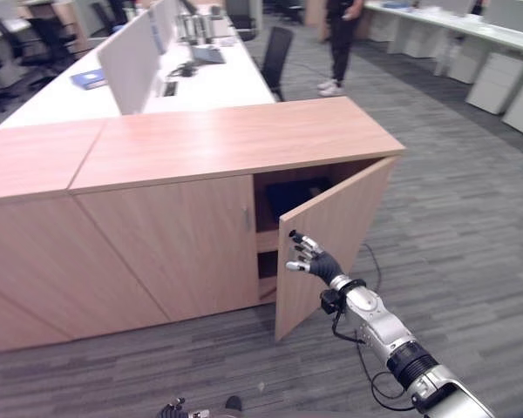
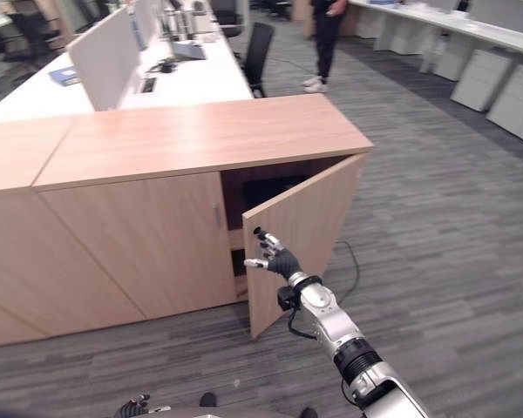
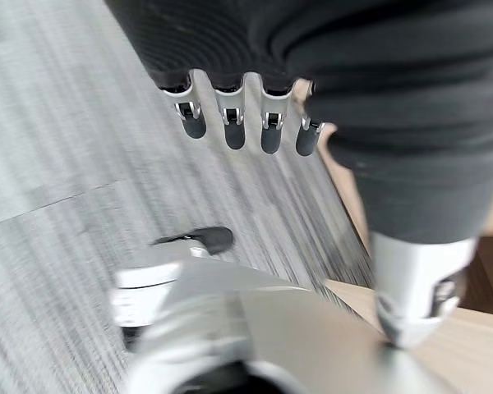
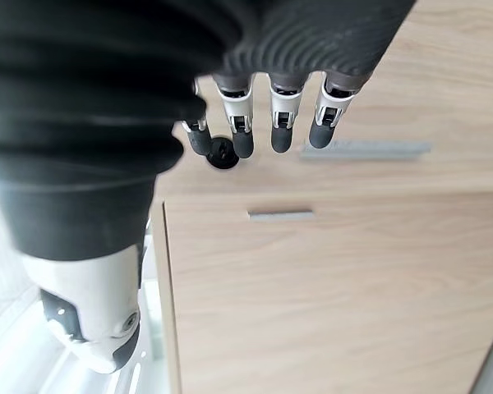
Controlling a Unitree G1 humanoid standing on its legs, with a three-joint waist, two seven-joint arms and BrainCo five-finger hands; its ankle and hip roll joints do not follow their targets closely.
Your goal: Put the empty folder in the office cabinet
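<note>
A long, low light-wood office cabinet point(image 1: 227, 144) stands on grey carpet with its right-hand door point(image 1: 331, 239) swung half open, and a dark blue flat folder point(image 1: 295, 196) stands on the upper shelf inside that open compartment. The robot's right hand point(image 1: 312, 258) is just in front of the open door's edge, fingers relaxed and spread, holding nothing. The left hand point(image 3: 246, 123) hangs low over the carpet, well in front of the cabinet, fingers straight and empty; a person point(image 1: 340, 43) stands far behind the cabinet.
</note>
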